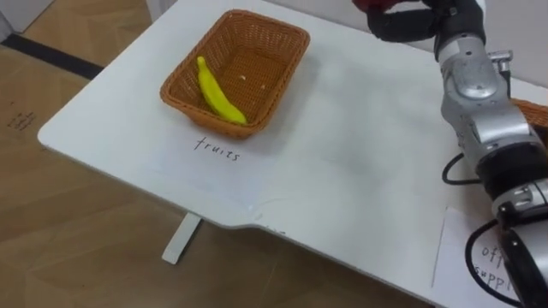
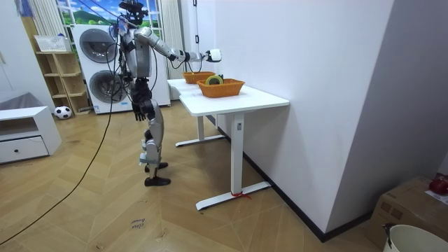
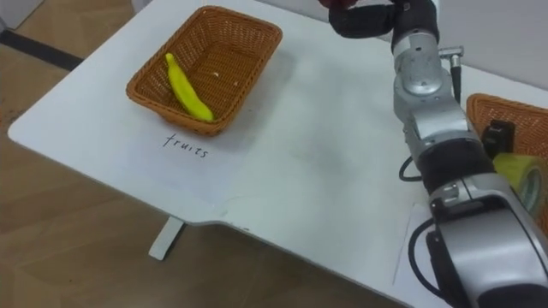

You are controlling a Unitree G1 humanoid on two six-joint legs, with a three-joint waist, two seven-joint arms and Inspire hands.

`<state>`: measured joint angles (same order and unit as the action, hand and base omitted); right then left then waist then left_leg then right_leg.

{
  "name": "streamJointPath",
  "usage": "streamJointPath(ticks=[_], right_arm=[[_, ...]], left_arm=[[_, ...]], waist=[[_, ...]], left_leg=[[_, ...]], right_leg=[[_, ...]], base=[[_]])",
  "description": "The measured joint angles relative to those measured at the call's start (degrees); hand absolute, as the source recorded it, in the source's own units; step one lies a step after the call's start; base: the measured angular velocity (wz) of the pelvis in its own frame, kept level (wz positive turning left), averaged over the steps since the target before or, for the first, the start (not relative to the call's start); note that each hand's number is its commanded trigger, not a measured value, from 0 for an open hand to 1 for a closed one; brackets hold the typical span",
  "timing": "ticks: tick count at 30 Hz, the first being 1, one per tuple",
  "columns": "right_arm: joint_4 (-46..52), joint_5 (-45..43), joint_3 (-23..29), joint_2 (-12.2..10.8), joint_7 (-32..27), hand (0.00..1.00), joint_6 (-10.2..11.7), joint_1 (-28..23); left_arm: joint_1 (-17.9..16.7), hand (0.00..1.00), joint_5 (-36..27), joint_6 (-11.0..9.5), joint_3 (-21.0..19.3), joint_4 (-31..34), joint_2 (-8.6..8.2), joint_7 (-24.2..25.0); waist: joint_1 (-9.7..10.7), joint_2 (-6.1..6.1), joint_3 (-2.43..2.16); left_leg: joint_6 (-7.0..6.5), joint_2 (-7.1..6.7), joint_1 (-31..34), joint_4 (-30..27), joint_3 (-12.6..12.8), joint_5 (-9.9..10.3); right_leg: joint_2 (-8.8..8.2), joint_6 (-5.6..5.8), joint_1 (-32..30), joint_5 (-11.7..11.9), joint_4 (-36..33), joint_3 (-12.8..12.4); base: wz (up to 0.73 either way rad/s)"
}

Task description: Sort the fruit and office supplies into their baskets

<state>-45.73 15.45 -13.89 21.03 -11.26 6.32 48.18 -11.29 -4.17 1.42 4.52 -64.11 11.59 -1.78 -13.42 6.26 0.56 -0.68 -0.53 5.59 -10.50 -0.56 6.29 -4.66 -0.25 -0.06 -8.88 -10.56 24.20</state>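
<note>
A wicker fruit basket [image 1: 174, 86] stands at the table's far left and holds a yellow banana [image 1: 219, 94]. My right arm reaches across the table to its far edge. There my right hand [image 1: 404, 23] has its dark fingers curled round a red thing [image 1: 373, 3], which the view's top edge cuts off. A second wicker basket [image 3: 479, 106] at the right holds a yellow tape roll [image 3: 519, 176] and a small black item [image 3: 498, 135]. In the room view my left hand [image 2: 142, 107] hangs at my side.
I stand at the long side of the white table [image 1: 342, 162], which is set against a wall. A handwritten label [image 1: 217, 147] lies before the fruit basket, and a paper sheet [image 1: 467, 257] with writing lies at the near right. Washing machines [image 2: 98, 66] stand behind me.
</note>
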Motion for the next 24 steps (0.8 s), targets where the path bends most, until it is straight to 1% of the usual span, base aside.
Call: streamJointPath(ticks=[2, 3, 5, 7, 8, 10, 12, 16, 19, 21, 24], right_arm=[[0.29, 0.00, 0.01, 0.00, 0.24, 1.00, -0.32, 0.00], [1.67, -0.01, 0.03, 0.02, 0.12, 1.00, -0.94, 0.00], [3.42, -0.82, 0.02, -0.01, -0.16, 1.00, -1.43, 0.00], [4.18, -2.05, 0.01, -0.03, -1.01, 1.00, -1.49, 0.00], [4.48, -2.03, -0.02, -0.11, -1.32, 1.00, -1.71, 0.00], [5.32, -2.02, -0.55, -0.27, -1.33, 1.00, -2.34, 0.00], [5.85, -2.04, -1.18, -0.30, -1.28, 1.00, -2.79, 0.00], [8.51, -2.58, -1.48, -0.30, -1.34, 1.00, -3.55, 0.00], [10.95, -3.21, -1.75, -0.51, -1.33, 1.00, -3.90, 0.04], [10.88, -3.40, -1.84, -0.67, -1.31, 1.00, -4.09, 0.06], [10.90, -4.55, -3.31, -0.99, -0.74, 1.00, -5.03, 0.06]], left_arm=[[-0.36, 0.00, 0.62, 0.16, -0.80, -0.05, -0.04, -0.06], [-0.49, 0.00, 0.93, 0.43, -1.67, -0.05, -0.22, -0.04], [-0.50, 0.00, 1.07, 1.39, -2.01, -0.06, -0.32, -0.04], [-0.49, 0.00, 1.44, 2.06, -2.10, -0.04, -0.35, -0.05], [-0.51, 0.00, 1.68, 2.36, -2.11, -0.06, -0.36, -0.13], [-0.71, 0.00, 2.16, 2.75, -2.11, -0.05, -0.37, -0.23], [-0.77, 0.00, 2.16, 3.62, -2.11, -0.05, -0.37, -0.35], [-1.01, 0.00, 2.68, 3.72, -2.10, -0.01, -0.40, -0.45], [-1.05, 0.00, 4.14, 4.16, -3.66, 0.06, -0.72, -0.42], [-0.66, 0.00, 4.93, 4.44, -4.45, 0.25, -0.82, -0.42], [-0.67, 0.00, 4.97, 4.45, -5.95, 0.42, -0.82, -0.30]], waist=[[-0.19, 0.62, -0.04], [-0.17, 1.00, 0.08], [-0.18, 1.21, 0.11], [-0.49, 1.21, 0.13], [-1.27, 1.23, 0.12], [-1.68, 1.23, 0.14], [-2.48, 1.23, 0.19], [-2.74, 1.30, 0.22], [-3.18, 1.33, 0.22], [-3.94, 1.34, 0.25], [-4.41, 1.35, 0.26]], left_leg=[[0.01, 0.01, -0.40, 0.19, -0.05, 0.01], [0.01, 0.01, -0.39, 0.19, -0.31, 0.03], [0.01, -0.11, -0.35, 0.15, -0.77, 0.05], [0.01, -0.22, -0.54, 0.11, -1.42, 0.06], [0.02, -0.20, -0.76, 0.15, -1.42, 0.09], [0.02, -0.19, -0.86, 0.16, -1.86, 0.09], [0.04, -0.20, -1.03, 0.20, -2.12, 0.10], [0.04, -0.28, -0.61, 0.02, -2.78, 0.10], [0.04, -0.36, -0.61, 0.15, -2.75, 0.10], [0.04, -0.37, -0.63, 0.18, -2.72, 0.10], [0.04, -0.31, -0.74, 0.29, -2.76, 0.10]], right_leg=[[0.07, 0.04, 0.42, -0.03, 0.07, -0.11], [0.09, 0.04, 0.41, -0.02, 0.12, -0.10], [0.07, 0.04, 0.56, -0.02, 0.15, 0.16], [0.02, 0.11, 1.09, -0.05, 0.38, 0.65], [0.04, 0.13, 1.40, -0.04, 0.66, 0.88], [0.05, 0.16, 1.73, -0.05, 0.80, 1.16], [0.09, 0.23, 2.04, -0.10, 0.89, 1.35], [0.01, 0.36, 2.02, -0.18, 0.98, 2.03], [-0.09, 0.52, 2.02, -0.29, 0.98, 2.02], [-0.13, 0.57, 2.05, -0.31, 0.95, 2.02], [-0.13, 0.58, 2.12, -0.32, 0.92, 2.01]], base=[[0.00], [0.00], [0.06], [0.13], [0.09], [0.09], [0.06], [0.10], [0.00], [0.00], [0.00]])
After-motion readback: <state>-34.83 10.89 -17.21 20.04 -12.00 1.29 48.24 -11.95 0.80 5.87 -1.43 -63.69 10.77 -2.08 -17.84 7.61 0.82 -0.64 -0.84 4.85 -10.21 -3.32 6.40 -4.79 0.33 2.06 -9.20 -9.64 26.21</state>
